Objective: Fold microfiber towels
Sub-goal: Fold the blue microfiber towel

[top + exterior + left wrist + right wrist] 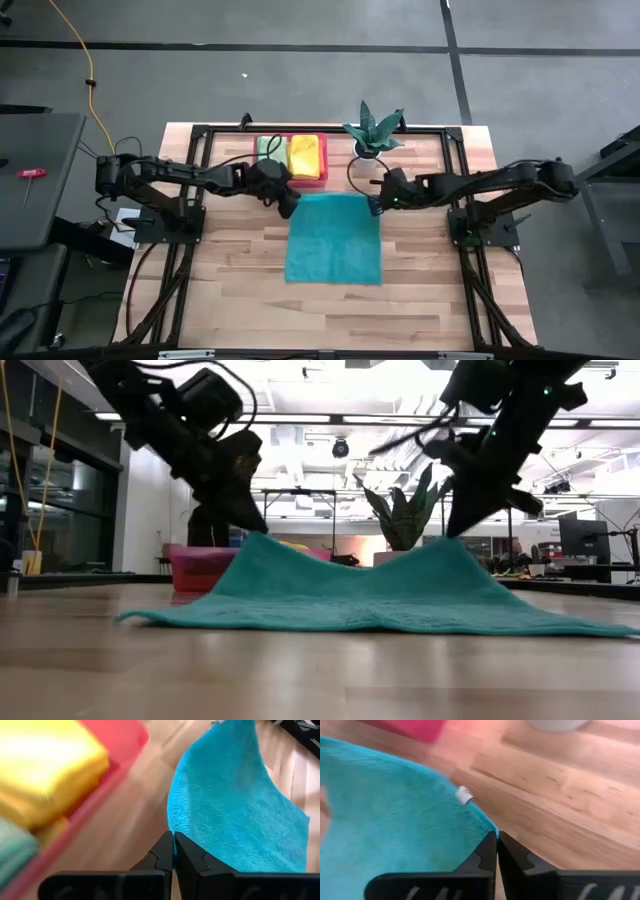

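A teal towel (333, 240) lies spread in the middle of the table, its near edge flat on the wood and its two far corners raised. My left gripper (289, 207) is shut on the far left corner. My right gripper (376, 204) is shut on the far right corner. A pink tray (320, 181) at the far side holds folded yellow (307, 153), orange and light green (268, 150) towels. My left gripper pinches the towel's far left corner (171, 833) between its two fingers, coming slanting down from the table's left. The corner is lifted clear and the cloth slopes down to the table. My right gripper pinches the far right corner (490, 829) between its two fingers, beside a small white tag (464, 795), coming slanting down from the table's right. That corner is lifted and the cloth slopes down from it to the table.
A potted plant (373, 130) in a white pot stands at the far edge, right of the tray. Bare wood lies near the table's front edge (330, 320) and on either side of the towel.
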Controlling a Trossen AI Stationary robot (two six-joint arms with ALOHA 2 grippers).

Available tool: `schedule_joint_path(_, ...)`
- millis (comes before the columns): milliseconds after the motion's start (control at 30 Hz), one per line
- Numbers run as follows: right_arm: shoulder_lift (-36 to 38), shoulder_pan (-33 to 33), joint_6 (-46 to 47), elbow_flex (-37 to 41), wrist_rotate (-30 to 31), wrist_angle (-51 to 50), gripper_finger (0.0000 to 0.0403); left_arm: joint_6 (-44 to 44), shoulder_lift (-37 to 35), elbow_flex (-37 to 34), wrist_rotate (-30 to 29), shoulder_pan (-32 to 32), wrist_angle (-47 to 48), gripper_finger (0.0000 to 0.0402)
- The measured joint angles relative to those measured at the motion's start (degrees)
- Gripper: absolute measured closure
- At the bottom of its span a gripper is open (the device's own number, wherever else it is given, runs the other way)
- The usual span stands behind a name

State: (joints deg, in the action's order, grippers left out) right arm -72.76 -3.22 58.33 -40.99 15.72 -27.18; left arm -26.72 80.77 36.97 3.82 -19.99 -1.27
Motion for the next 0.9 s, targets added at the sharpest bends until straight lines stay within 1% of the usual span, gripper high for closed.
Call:
schedule_joint_path(100, 2.3, 0.3, -1.7, 0.0, 0.8, 0.7, 0.0403, 4.8, -0.1, 1.7, -2.5, 0.5, 0.1, 0.0401)
schedule_joint_path(200, 3.2, 2.4, -1.7, -0.1, 0.8, 1.3, 0.0403, 8.6, -0.1, 2.7, -6.1, 2.3, 0.2, 0.0401)
schedule_joint_path(333, 3.4, 7.0, -1.2, -0.1, 1.1, 1.5, 0.0403, 12.2, -0.8, 2.9, -9.3, 5.3, 0.9, 0.0401)
schedule_joint_path(433, 3.4, 11.2, -0.2, -0.1, 2.3, 1.5, 0.0403, 15.0, -2.4, 2.9, -10.0, 8.3, 4.0, 0.0401)
schedule_joint_path(500, 3.4, 13.8, -0.2, -0.1, 2.4, 1.5, 0.0403, 16.4, -3.8, 2.9, -11.6, 10.6, 7.2, 0.0401)
schedule_joint_path(633, 3.4, 18.3, 0.3, -0.1, 2.3, 1.7, 0.0403, 16.9, -6.7, 2.9, -14.0, 15.1, 11.2, 0.0401)
schedule_joint_path(733, 3.4, 21.3, 2.0, -0.1, 1.3, 2.1, 0.0403, 15.8, -8.0, 2.9, -14.0, 18.6, 11.6, 0.0401)
schedule_joint_path(900, 3.3, 25.9, 5.6, -0.1, 0.4, 2.2, 0.0403, 11.8, -7.7, 2.9, -13.3, 24.0, 12.4, 0.0401)
